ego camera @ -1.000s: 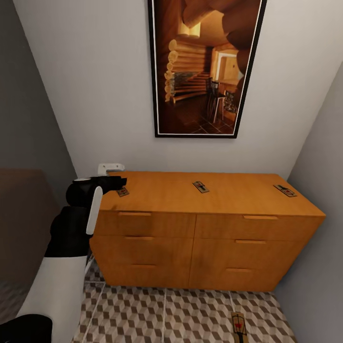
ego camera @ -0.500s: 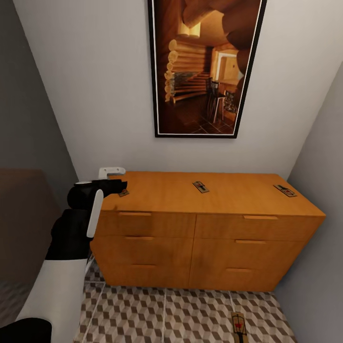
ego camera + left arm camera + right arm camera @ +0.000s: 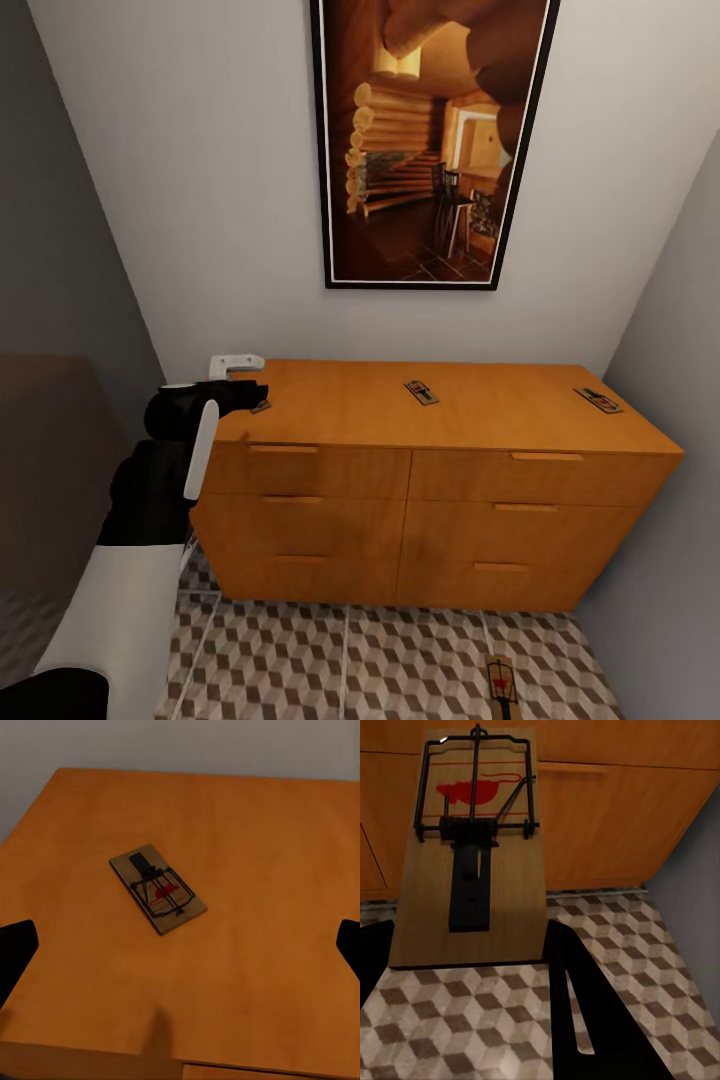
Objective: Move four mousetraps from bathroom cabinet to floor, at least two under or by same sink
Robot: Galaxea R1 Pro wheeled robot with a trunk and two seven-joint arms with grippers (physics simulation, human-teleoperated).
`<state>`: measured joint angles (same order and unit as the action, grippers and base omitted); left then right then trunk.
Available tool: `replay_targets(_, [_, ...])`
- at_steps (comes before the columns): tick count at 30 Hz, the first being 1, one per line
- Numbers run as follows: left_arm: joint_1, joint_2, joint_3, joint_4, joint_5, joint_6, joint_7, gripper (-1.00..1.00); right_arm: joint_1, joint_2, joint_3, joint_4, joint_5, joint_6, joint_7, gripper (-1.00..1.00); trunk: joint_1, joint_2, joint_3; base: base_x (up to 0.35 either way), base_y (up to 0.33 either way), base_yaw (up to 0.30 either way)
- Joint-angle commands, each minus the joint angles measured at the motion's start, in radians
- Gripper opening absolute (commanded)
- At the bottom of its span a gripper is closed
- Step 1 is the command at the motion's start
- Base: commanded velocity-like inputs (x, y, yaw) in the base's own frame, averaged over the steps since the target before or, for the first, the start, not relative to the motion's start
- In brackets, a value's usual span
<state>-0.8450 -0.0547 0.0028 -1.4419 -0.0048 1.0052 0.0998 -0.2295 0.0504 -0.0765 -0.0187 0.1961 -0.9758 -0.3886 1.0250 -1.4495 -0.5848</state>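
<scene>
Three mousetraps lie on top of the orange wooden cabinet (image 3: 340, 405): one at the left end (image 3: 262, 406), one in the middle (image 3: 421, 392), one at the right end (image 3: 598, 400). My left gripper (image 3: 255, 392) hovers open over the left-end mousetrap (image 3: 157, 891), its black fingertips (image 3: 16, 949) wide apart on either side of it. My right gripper (image 3: 469, 937) is shut on a fourth mousetrap (image 3: 476, 855), held above the cube-patterned bathroom floor (image 3: 472, 1020) in front of the drawers. That trap also appears low in the head view (image 3: 503, 688). The bathroom sink is out of view.
A large framed picture (image 3: 430, 140) hangs above the cabinet. A grey side wall (image 3: 680, 330) closes in at the cabinet's right end. A dark brown surface (image 3: 40, 480) stands to the left of my left arm. Tiled floor (image 3: 350, 660) runs in front of the drawers.
My left gripper has sunk a little and edged over the left-end mousetrap, covering more of it. Everything else stays as it was.
</scene>
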Motion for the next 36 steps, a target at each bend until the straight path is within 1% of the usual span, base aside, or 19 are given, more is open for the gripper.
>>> replay_targets(1, [-0.001, 0.000, 0.000, 0.000, 0.000, 0.004, 0.003, 1.00, -0.001, 0.000, -0.008, 0.001, 0.007, -0.003, 0.001, -1.00, 0.000, -0.001, -0.001, 0.000, 0.000, 0.000])
replay_targets(7, [0.000, -0.005, 0.001, 0.012, 0.000, 0.003, 0.005, 1.00, -0.001, 0.000, -0.008, 0.001, 0.007, -0.003, 0.001, -1.00, 0.000, -0.001, -0.001, 0.000, 0.000, 0.000])
replay_targets(10, [0.000, -0.008, 0.004, 0.017, 0.000, 0.003, 0.017, 1.00, -0.001, 0.000, -0.008, 0.001, 0.007, -0.003, 0.001, -1.00, 0.000, -0.001, -0.001, 0.000, 0.000, 0.000])
replay_targets(15, [0.000, -0.032, 0.014, 0.024, 0.000, 0.002, 0.083, 1.00, -0.001, 0.000, -0.008, 0.001, 0.007, -0.003, 0.001, -1.00, 0.000, -0.001, -0.001, 0.000, 0.000, 0.000])
replay_targets(16, [0.000, -0.039, 0.016, 0.025, 0.001, 0.002, 0.108, 1.00, -0.001, 0.000, -0.008, 0.000, 0.007, -0.003, 0.001, -1.00, 0.000, -0.001, -0.001, 0.000, 0.000, 0.000])
replay_targets(21, [0.000, -0.049, 0.018, 0.023, 0.006, 0.003, 0.146, 1.00, -0.001, 0.001, -0.008, 0.000, 0.007, -0.003, 0.001, -1.00, 0.000, -0.001, -0.001, 0.000, 0.000, 0.000])
replay_targets(27, [0.000, -0.050, 0.019, 0.024, 0.008, 0.003, 0.157, 1.00, -0.001, 0.004, -0.009, 0.000, 0.006, -0.004, 0.001, -1.00, 0.000, -0.001, -0.001, 0.000, 0.000, 0.057])
replay_targets(36, [0.000, -0.050, 0.020, 0.028, 0.008, 0.003, 0.159, 1.00, -0.001, 0.005, -0.009, 0.000, 0.006, -0.003, 0.000, -1.00, 0.000, -0.001, -0.001, 0.000, 0.000, 0.227])
